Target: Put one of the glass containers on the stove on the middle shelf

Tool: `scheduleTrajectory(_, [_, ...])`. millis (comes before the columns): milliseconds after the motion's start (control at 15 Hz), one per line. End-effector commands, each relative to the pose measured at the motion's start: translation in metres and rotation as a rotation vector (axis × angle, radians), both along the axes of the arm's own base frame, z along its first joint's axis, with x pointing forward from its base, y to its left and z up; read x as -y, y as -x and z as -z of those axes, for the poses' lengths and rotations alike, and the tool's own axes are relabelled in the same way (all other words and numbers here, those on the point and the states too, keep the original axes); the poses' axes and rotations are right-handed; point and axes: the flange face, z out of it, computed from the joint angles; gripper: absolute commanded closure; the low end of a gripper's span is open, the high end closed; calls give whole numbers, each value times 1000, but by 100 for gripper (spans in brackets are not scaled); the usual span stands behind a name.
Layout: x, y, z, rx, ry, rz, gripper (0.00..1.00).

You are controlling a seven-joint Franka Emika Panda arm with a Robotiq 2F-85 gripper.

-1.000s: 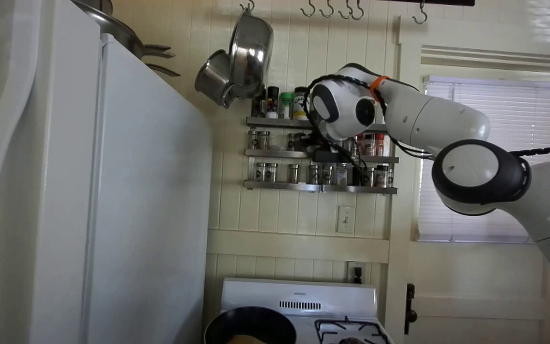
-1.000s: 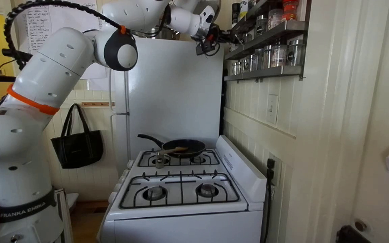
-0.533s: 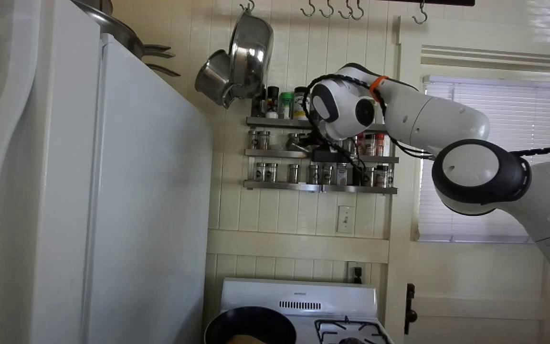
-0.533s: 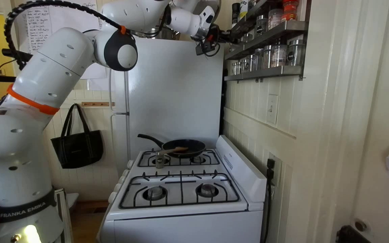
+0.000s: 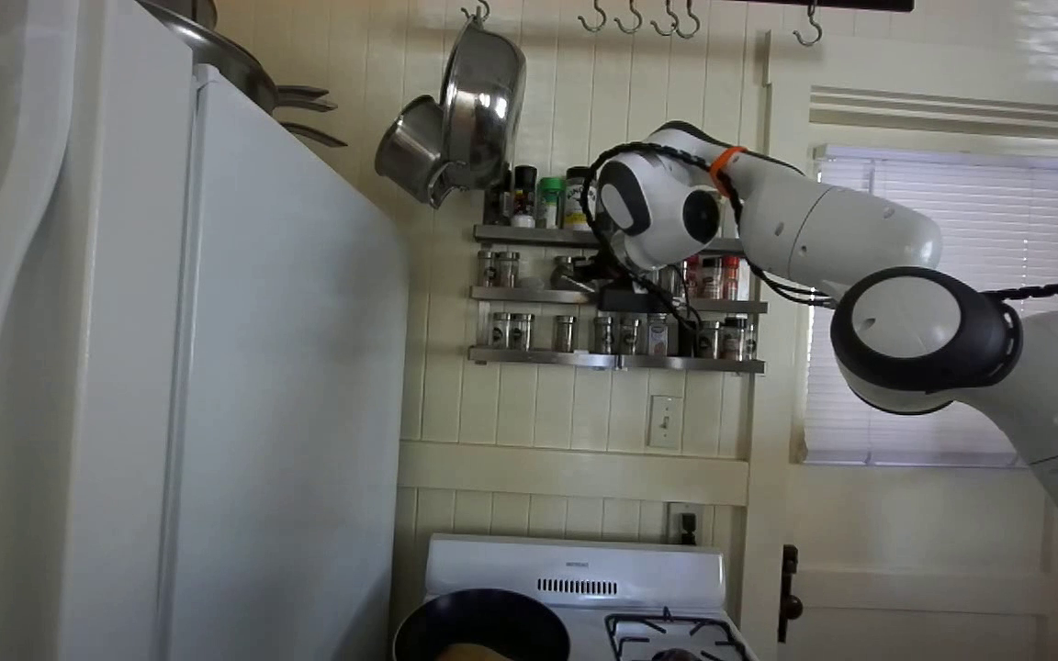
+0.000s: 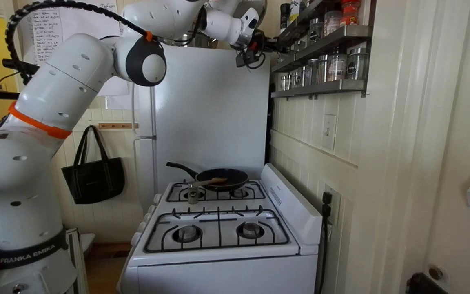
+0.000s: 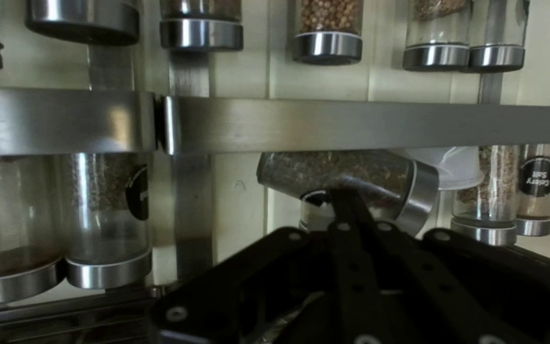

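Note:
A glass jar (image 7: 375, 172) with dried herbs lies tipped on the silver middle shelf (image 7: 365, 124), which also shows in both exterior views (image 5: 529, 295) (image 6: 341, 37). The wrist view is upside down. My gripper (image 7: 349, 196) is shut; its fingertips are together in front of the tipped jar, not around it. Whether they touch it I cannot tell. In an exterior view the jar (image 5: 563, 269) shows just left of my gripper (image 5: 587, 273). Another glass jar (image 6: 193, 194) stands on the white stove (image 6: 218, 258), near the far left burner.
Upright jars (image 7: 485, 191) and a translucent plastic container (image 7: 456, 167) stand beside the tipped jar. More jars line the bottom shelf (image 6: 320, 86) and top shelf (image 5: 529, 235). Steel pots (image 5: 483, 101) hang close by. A black pan (image 6: 235, 177) with a wooden spoon sits on the stove.
One second ago the fingers were already together at the middle shelf; they still are. The tipped jar has come into view left of the gripper. The arm has hardly moved.

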Motion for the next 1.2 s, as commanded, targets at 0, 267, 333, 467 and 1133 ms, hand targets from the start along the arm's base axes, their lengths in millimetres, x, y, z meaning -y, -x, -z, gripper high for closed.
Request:
scheduleTrajectory(0, [-7,11,1,-55,-9,6,100])
scheduleTrajectory(267, [-14,20,3,-111,-34,8,100])
scheduleTrajectory(333, [-15,21,4,-117,-41,8,100])
scheduleTrajectory(467, [-16,21,5,-121,-44,5,100])
scheduleTrajectory(1133, [-45,22,5,-167,209,-109,100])
